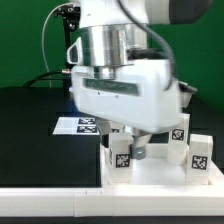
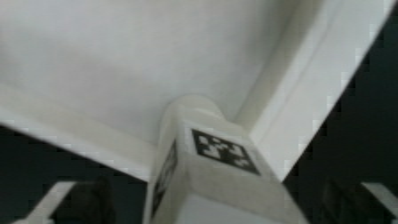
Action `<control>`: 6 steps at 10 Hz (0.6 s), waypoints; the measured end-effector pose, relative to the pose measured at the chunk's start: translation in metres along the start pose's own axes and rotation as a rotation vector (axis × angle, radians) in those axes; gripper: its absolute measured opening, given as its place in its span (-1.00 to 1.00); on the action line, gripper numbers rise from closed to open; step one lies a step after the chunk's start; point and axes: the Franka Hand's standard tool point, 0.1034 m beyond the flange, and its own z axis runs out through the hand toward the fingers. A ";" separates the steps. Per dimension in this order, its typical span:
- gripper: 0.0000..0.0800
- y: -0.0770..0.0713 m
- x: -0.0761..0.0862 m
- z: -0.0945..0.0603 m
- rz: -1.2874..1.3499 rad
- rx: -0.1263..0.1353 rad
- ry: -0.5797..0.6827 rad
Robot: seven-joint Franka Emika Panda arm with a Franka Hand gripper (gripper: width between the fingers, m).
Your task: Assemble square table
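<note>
The square table top (image 1: 160, 178) is a white tray with a raised rim, low in the exterior view. One white tagged leg (image 1: 121, 156) stands upright at its corner on the exterior view's left. My gripper (image 1: 131, 150) hangs over this leg. In the wrist view the leg (image 2: 210, 148) rises from the tray's inner corner (image 2: 107, 80), between my fingers (image 2: 61, 203). A dark gap shows on each side of the leg, so my gripper (image 2: 217, 208) is open and straddles it. Two more tagged legs (image 1: 180, 136) (image 1: 200, 154) stand at the exterior view's right.
The marker board (image 1: 78, 125) lies on the black table behind the tray, at the exterior view's left. My large white hand and wrist (image 1: 125, 85) hide the middle of the scene. A white ledge (image 1: 50, 205) runs along the front edge.
</note>
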 end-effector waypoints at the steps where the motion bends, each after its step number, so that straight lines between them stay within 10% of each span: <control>1: 0.54 0.001 0.000 0.001 -0.021 0.001 -0.002; 6: 0.62 -0.004 0.005 -0.001 -0.773 -0.012 0.049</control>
